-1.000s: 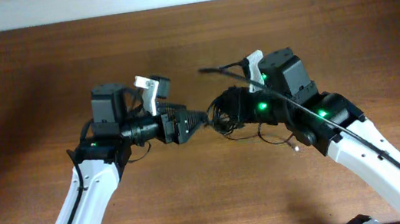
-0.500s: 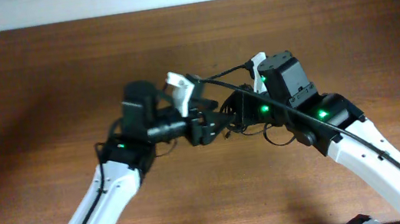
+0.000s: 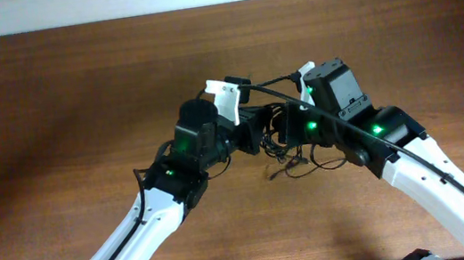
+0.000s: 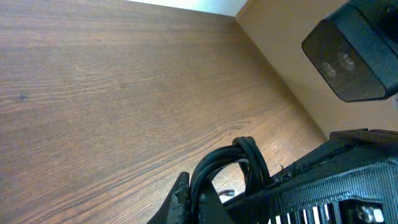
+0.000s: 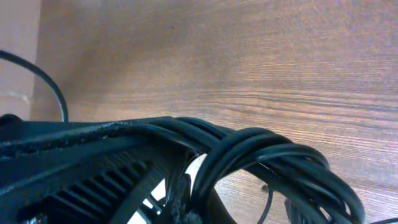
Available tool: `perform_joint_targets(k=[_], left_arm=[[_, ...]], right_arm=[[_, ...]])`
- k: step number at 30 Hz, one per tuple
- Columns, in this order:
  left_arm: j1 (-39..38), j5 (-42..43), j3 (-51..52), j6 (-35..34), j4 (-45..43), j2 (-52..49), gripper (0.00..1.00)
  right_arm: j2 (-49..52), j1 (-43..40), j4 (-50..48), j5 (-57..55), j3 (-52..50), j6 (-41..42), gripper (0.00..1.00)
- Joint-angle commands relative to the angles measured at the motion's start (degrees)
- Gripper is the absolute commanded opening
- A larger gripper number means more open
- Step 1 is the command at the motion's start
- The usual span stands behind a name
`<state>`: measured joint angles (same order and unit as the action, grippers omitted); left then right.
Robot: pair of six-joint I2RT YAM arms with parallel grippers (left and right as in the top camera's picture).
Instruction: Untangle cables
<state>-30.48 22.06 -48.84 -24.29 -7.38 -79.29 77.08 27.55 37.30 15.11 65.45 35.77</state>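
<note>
The cables (image 3: 293,160) are a thin black tangle held above the wooden table between both grippers, with loose ends trailing below. My left gripper (image 3: 265,135) meets the bundle from the left and is shut on the cables. In the left wrist view a loop of the cables (image 4: 244,154) rises out of the left gripper (image 4: 200,200). My right gripper (image 3: 286,129) holds the same bundle from the right, shut on it. In the right wrist view several cable strands (image 5: 273,158) arch out of the right gripper (image 5: 189,202). The plug ends are hard to make out.
A thicker black wire (image 3: 255,85) belonging to the right arm arches over the two grippers. The right arm's camera housing (image 4: 351,46) looms close. The table's back edge (image 3: 198,7) meets a pale wall. Bare wood (image 3: 50,109) lies to the left.
My left arm has swung right to the bundle, and its open jaws have shut on the cables. The right gripper has stayed in place, shut.
</note>
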Motion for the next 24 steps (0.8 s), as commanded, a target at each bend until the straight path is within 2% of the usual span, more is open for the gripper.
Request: perform_joint_targets(k=[1,3,5,6,7,9,10,11,12,14,15,16,17,19,21,22,24], left_arm=[[0.85,-4.11,-0.59,-0.31,-0.76,-0.85,0.0],[0.9,-6.05,-0.59,-0.26,2.14,-0.85,0.0],[1.27,-20.39,-0.59,-0.57,10.67,-0.85,0.0],[2.71,-21.86,-0.59,-0.57,13.31,-0.85,0.0],[3.98,-21.57,-0.59,-0.57,14.21,-0.85,0.0],[5.2,-17.51,-0.59,-0.55,14.4,-0.85,0.0],[5.18,-16.79,-0.59,-0.55,14.71,-0.85,0.0],[5.14,-15.96,-0.59,-0.55,14.97,-0.85,0.0],[5.14,-14.27,-0.59,-0.5,14.91,-0.85,0.0],[5.51,-14.08,-0.59,1.7,14.8,-0.42,0.0],[6.86,-10.54,-0.59,1.9,14.58,0.42,0.0],[8.31,-5.84,-0.59,2.16,13.79,1.05,0.0],[10.54,2.4,-0.59,5.99,12.26,1.92,0.0],[17.0,19.12,-0.61,14.34,11.65,4.7,0.0],[21.77,31.47,-0.61,18.56,11.17,6.12,0.0],[26.51,40.28,-0.61,19.28,10.38,6.34,0.0],[30.88,54.03,-0.61,19.26,6.84,6.34,0.0]], right_arm=[[-0.85,0.96,1.46,7.39,0.24,-3.34,0.04],[-0.87,0.92,1.44,7.58,0.24,-3.74,0.04],[-1.66,0.09,-1.95,20.37,0.26,-14.45,0.04],[-2.12,-1.16,-4.83,28.96,0.26,-19.19,0.04],[-2.16,-2.73,-9.11,37.97,0.26,-22.18,0.04],[-2.03,-5.79,-25.0,54.66,0.24,-22.25,0.04],[-2.03,-6.1,-31.1,58.12,0.24,-21.81,0.04],[-2.03,-6.34,-32.46,57.7,0.24,-21.57,0.04],[-1.73,-7.1,-28.68,53.11,0.24,-21.62,0.04],[-1.16,-8.17,-15.39,35.06,0.24,-21.57,0.2],[-1.16,-8.11,-9.51,25.46,0.24,-21.62,0.23],[-1.05,-8.02,-7.04,21.86,0.24,-21.64,0.22],[-0.85,-8.02,-5.2,19.32,0.24,-21.62,0.23],[-0.83,-8.02,-0.44,8.98,0.24,-22.29,0.41],[-0.83,-8.02,0.66,8.98,0.24,-22.56,0.43],[-0.68,-8.02,0.7,5.29,0.24,-22.91,0.46],[2.19,-8.02,0.22,3.89,0.24,-23.12,0.56]])
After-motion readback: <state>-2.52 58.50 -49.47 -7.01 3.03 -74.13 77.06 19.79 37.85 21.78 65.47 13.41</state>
